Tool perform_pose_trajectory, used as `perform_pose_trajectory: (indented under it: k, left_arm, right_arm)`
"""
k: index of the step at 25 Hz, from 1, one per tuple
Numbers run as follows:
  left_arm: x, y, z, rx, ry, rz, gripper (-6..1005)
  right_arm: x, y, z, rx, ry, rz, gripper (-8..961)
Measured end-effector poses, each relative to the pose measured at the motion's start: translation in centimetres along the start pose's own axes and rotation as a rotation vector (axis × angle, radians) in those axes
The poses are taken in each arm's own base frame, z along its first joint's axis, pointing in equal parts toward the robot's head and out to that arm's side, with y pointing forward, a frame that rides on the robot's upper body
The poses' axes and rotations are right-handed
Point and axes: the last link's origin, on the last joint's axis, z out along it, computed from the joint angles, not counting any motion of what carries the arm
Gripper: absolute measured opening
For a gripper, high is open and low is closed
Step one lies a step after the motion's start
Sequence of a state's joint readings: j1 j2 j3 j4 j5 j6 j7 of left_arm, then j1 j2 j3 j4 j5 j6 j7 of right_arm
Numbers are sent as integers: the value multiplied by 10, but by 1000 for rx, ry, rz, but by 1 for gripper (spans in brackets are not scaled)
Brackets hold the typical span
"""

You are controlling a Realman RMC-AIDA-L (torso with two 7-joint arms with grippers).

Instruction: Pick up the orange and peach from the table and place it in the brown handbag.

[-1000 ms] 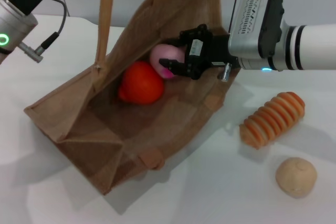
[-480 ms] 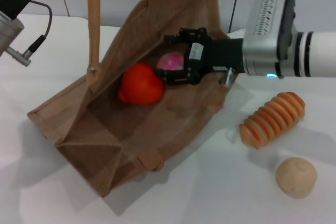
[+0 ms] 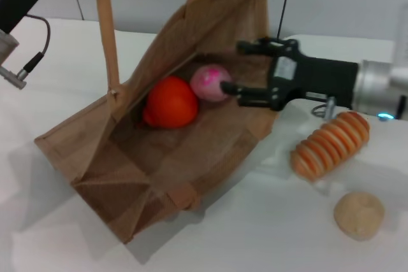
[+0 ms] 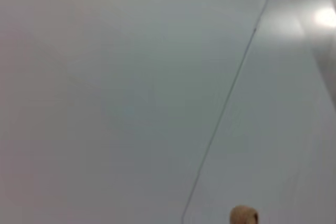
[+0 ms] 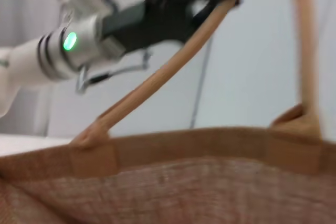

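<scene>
The bag (image 3: 159, 151) lies tilted open on the tabletop (image 3: 255, 234), its handle held up by the left end effector (image 5: 178, 3). Inside it the orange (image 3: 170, 101) rests with the peach (image 3: 211, 83) touching it. The right end effector (image 3: 245, 71) has let the peach go and backed to the bag's mouth, fingers spread and empty. Both fruits appear placed.
</scene>
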State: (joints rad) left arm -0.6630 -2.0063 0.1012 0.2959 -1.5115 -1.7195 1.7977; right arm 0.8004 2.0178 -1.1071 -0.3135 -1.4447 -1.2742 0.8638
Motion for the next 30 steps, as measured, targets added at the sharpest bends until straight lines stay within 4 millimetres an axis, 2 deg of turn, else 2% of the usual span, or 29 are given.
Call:
perform_pose_trajectory:
  k: [4,9,11,15,21,27,30]
  left_arm:
    - [-3,-3,-4,27,-10,26,121]
    - [-15,-8,-4,79,-54,73,121]
    - [-26,-12,-2,108,-100,117,121]
    - [-43,-16,-1,150,-166,185,121]
    - [-77,-17,7,197,-239,377,121]
    - [-92,-10,7,274,-176,530,335]
    - [-88,-14,-1,400,-97,544,574]
  right_arm:
    - [4,-5,-27,117,-76,43,805]
    - [14,-17,-66,326,-152,40,806]
    - [19,-19,-78,394,-163,30,806]
    - [26,-21,-92,489,-181,43,805]
    - [32,-26,-107,597,-207,67,804]
    - [39,-27,-124,709,-222,73,804]
    - [45,-26,-134,807,-237,52,803]
